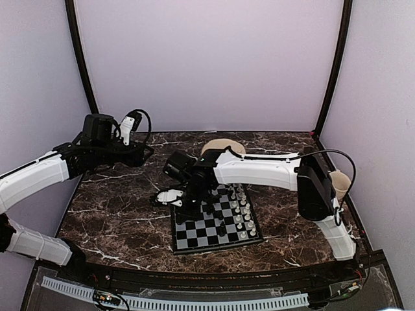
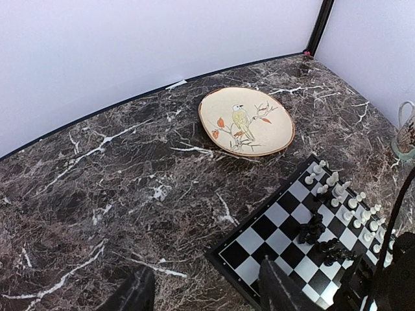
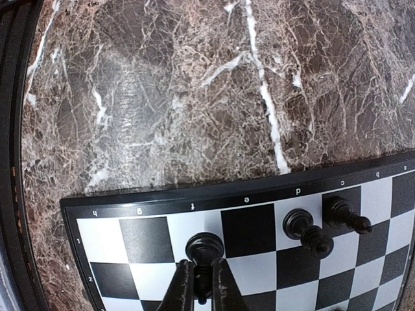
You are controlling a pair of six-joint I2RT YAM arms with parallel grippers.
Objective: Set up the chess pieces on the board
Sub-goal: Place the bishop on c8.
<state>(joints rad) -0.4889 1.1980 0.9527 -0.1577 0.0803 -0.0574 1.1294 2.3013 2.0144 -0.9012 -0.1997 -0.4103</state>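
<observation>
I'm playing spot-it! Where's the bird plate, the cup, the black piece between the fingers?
plate (image 2: 280,135), left wrist view, bare edge.
cup (image 2: 407,133), left wrist view, side wall.
black piece (image 3: 204,248), right wrist view, round head.

On board (image 1: 194,236), chess pieces (image 1: 243,208); plate (image 2: 272,133) behind.

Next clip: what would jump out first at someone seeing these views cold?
The right arm stretched across the marble table, its jaws shut on a black chess piece near the board's left edge. Next, the white pieces ranked along the board's right side, and the bird-painted plate behind the board.
</observation>
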